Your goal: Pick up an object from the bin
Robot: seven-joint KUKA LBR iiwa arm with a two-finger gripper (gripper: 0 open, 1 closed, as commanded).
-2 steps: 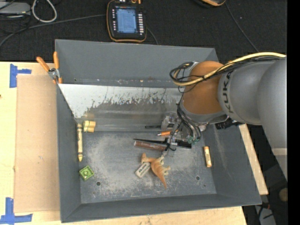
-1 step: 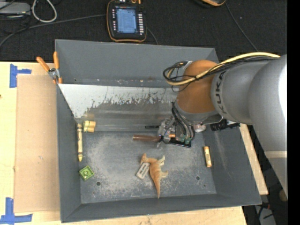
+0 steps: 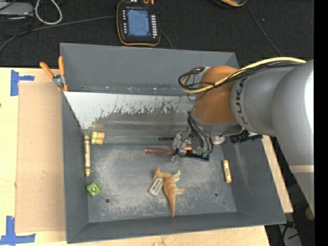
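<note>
Grasp stage: the gripper (image 3: 180,148) sits low in the bin (image 3: 123,186), at the right end of a brown stick (image 3: 158,150). Whether it grips cannot be told. The next move probably calls for a sure closure, then a lift.

The place is a robotics lab. A large grey industrial robot arm (image 3: 271,101), with a maker's name on its casing and wires looped at its wrist, reaches into a grey metal bin (image 3: 154,65). On the dark surface behind the bin lies a handheld control pendant (image 3: 138,22) with a lit screen, beside loose cables (image 3: 48,6). Small odd items, among them a toy dinosaur (image 3: 171,186) and a crayon (image 3: 87,158), lie scattered in the bin.
</note>
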